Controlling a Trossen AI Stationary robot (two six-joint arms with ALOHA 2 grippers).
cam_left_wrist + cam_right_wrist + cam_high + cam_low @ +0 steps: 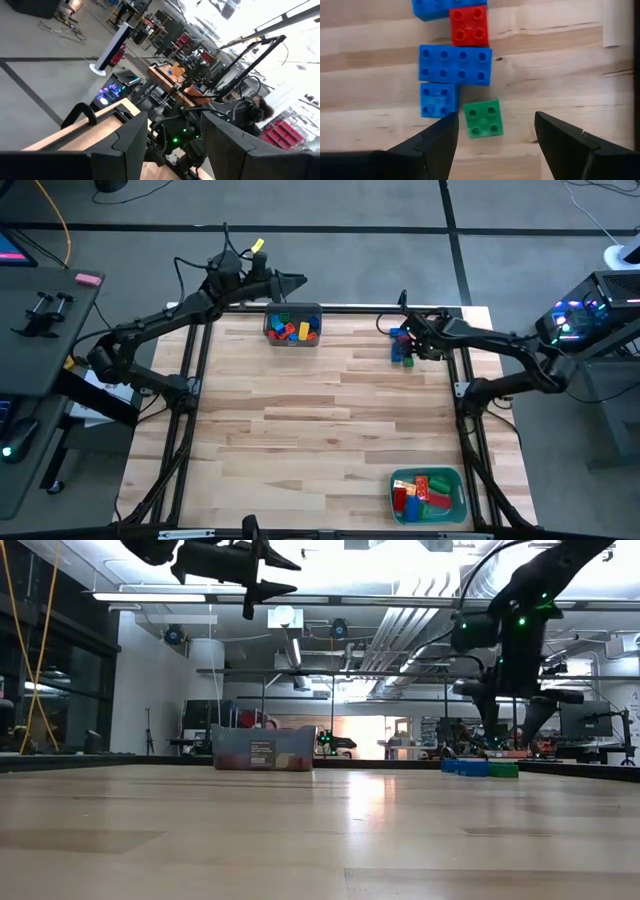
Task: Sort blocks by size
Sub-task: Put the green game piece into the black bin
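A small row of blocks [455,64] lies on the far right of the surface [320,420] — blue, red, and a green square block [483,118] just beside them — so sorting looks only begun. Many more wait in the dark grey bin [292,328] at the far edge and the teal tray [428,495] near the front. The right gripper [495,135] hovers over the green block, jaws spread and empty. The left gripper [172,137], also spread, hangs high beyond the bin. Behind stretches a workshop of racks and ceiling ducts.
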